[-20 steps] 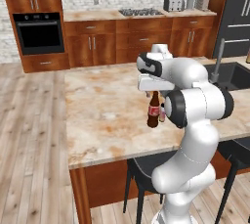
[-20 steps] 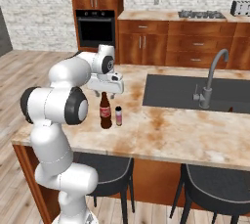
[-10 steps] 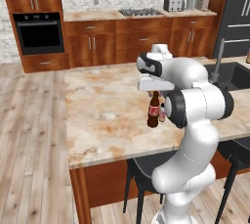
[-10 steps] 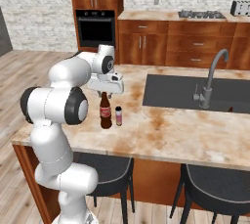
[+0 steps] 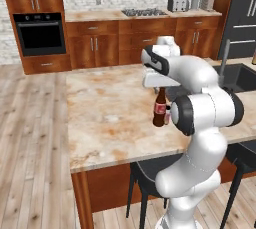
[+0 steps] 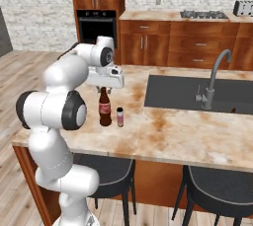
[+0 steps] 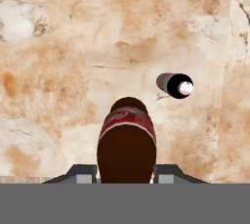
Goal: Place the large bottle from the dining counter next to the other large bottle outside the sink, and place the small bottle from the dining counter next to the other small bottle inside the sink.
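Your claw (image 7: 126,171) is pinched tight on the large bottle (image 6: 104,107), fingers either side of its neck. Bottle looks upright on the counter (image 6: 163,131), though contact's hard to confirm. Small bottle (image 6: 119,117) just beside it.

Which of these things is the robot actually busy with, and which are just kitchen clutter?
Job:
- large bottle, pincer shut on its neck
- small bottle beside it
- dining counter

Lying about:
- sink
- faucet
- oven
- toaster
- stools
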